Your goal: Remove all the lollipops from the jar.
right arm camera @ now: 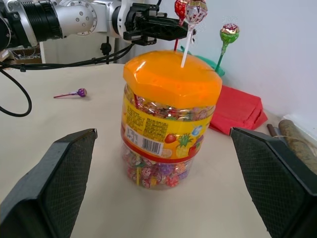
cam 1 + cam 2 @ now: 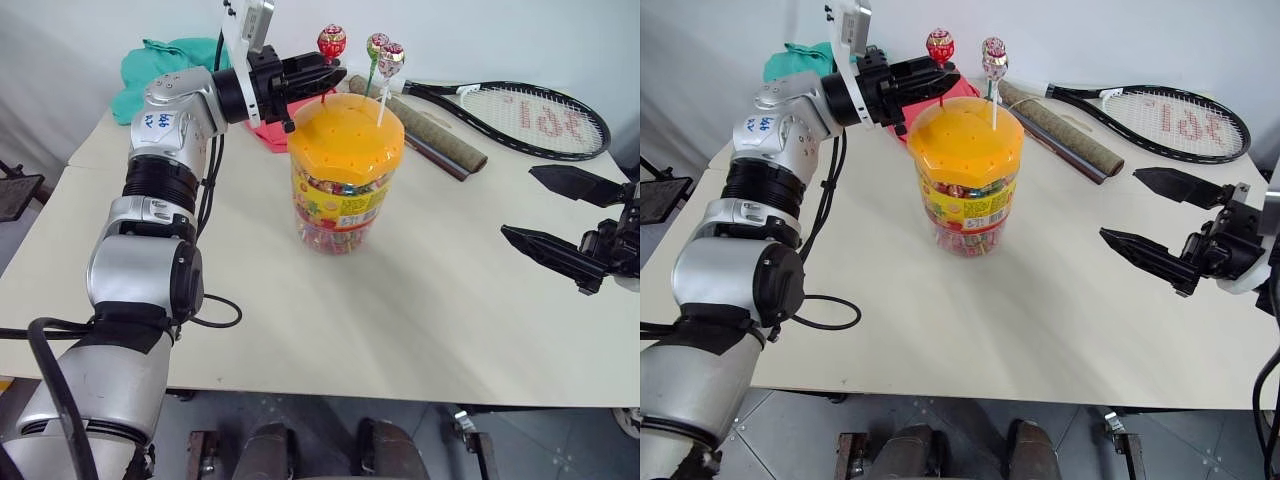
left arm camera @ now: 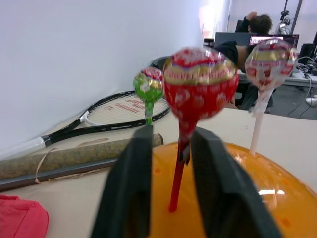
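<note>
Left fingers (image 3: pixel 133 188) flank the red lollipop's (image 3: pixel 199 89) stick, not visibly clamped; right fingers (image 2: pixel 550 250) spread.

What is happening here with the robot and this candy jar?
The left tool has its two black fingers around the red stick of the red round lollipop, which stands in the orange lid of the clear plastic jar. Two more lollipops stand in the lid; a purple one lies on the table. The right tool waits open beside the jar.
</note>
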Available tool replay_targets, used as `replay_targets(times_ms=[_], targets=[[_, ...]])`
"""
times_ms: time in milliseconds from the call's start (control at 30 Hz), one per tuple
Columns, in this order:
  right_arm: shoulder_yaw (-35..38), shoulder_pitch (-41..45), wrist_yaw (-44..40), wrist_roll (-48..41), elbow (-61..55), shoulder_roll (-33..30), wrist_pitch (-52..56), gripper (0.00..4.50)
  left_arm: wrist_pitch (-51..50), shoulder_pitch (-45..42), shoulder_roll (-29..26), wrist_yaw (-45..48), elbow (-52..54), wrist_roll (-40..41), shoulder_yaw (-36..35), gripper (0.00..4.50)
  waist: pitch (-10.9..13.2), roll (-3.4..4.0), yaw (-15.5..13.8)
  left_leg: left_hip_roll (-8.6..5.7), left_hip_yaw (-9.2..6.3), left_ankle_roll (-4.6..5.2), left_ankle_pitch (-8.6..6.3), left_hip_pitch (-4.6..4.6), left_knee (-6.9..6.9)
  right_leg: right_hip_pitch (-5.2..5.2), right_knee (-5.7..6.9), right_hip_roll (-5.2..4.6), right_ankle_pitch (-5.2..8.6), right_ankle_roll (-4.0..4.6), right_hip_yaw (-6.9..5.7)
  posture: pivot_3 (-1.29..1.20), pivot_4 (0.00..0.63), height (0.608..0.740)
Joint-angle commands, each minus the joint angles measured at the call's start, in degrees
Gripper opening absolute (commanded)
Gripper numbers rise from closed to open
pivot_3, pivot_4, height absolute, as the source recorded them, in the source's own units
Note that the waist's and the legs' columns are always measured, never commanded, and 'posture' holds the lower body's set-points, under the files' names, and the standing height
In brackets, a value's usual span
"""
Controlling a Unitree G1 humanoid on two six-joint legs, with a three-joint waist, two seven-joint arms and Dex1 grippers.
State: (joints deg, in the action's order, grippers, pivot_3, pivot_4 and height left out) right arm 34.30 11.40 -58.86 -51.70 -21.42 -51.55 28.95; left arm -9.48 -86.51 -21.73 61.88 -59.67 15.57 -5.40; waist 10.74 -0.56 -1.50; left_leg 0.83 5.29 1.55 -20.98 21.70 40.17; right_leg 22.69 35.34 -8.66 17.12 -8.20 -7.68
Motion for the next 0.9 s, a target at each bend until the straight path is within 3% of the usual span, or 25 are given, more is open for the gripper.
replay_targets(times_ms=[33,167,300,400,600,767,900], targets=[[2.08,0.3,0.11,-1.09,-0.71,-0.71,-0.73,4.5,-0.14,-3.74,-0.4,-0.63,0.15,0.62,-1.79,0.02,0.0,0.0,0.0,0.0,0.0,0.0,0.0,0.0,0.0,0.0,0.0,0.0,0.0,0.0,0.0,0.0,0.15,0.74],[0.69,1.93,-0.67,-0.72,0.93,-1.24,-1.09,4.5,-2.86,-6.83,-1.45,-3.27,0.83,2.04,-4.37,0.02,0.0,0.0,0.11,0.0,0.0,0.0,0.0,0.0,0.0,0.0,-0.01,0.0,0.0,0.0,0.0,0.0,0.15,0.74],[-0.97,4.43,-1.81,-0.41,2.82,-1.61,-1.15,4.5,-7.1,-9.48,-6.14,-10.3,1.63,-0.36,-4.96,0.02,0.01,-0.01,0.34,0.01,0.0,0.0,0.0,0.0,-0.03,0.02,-0.01,0.01,0.0,0.0,0.01,0.0,0.15,0.74],[-2.13,5.69,-2.68,0.13,4.22,-1.94,-1.31,4.5,-13.0,-9.82,-10.3,-13.26,1.1,-5.31,-1.04,0.02,0.01,-0.01,0.54,0.03,0.0,0.0,0.0,-0.04,-0.09,0.04,0.01,0.02,0.0,0.0,0.01,0.0,0.15,0.74],[-6.51,9.8,-4.57,1.14,7.23,-1.12,-1.62,4.5,-31.87,-2.53,-17.52,-15.99,1.61,-15.09,8.39,0.02,0.01,0.0,0.46,0.02,0.04,0.0,0.0,-0.08,-0.07,0.04,0.07,0.02,0.0,0.0,0.05,0.0,0.15,0.74],[-9.7,13.32,-6.13,2.04,9.76,-1.0,-1.56,4.5,-45.29,11.45,-22.16,-10.67,18.42,-18.46,16.71,0.02,0.05,-0.08,0.29,0.03,-0.02,0.0,0.0,-0.04,-0.05,0.05,0.1,0.02,0.0,0.0,0.04,0.0,0.15,0.74],[-11.32,15.35,-7.13,2.55,11.08,-0.88,-1.37,4.5,-56.75,19.77,-25.8,-8.52,33.09,-16.41,18.09,0.02,0.14,-0.22,0.34,0.04,-0.06,0.0,0.0,0.02,-0.05,0.1,0.08,0.02,0.0,0.01,0.03,0.0,0.15,0.74]])
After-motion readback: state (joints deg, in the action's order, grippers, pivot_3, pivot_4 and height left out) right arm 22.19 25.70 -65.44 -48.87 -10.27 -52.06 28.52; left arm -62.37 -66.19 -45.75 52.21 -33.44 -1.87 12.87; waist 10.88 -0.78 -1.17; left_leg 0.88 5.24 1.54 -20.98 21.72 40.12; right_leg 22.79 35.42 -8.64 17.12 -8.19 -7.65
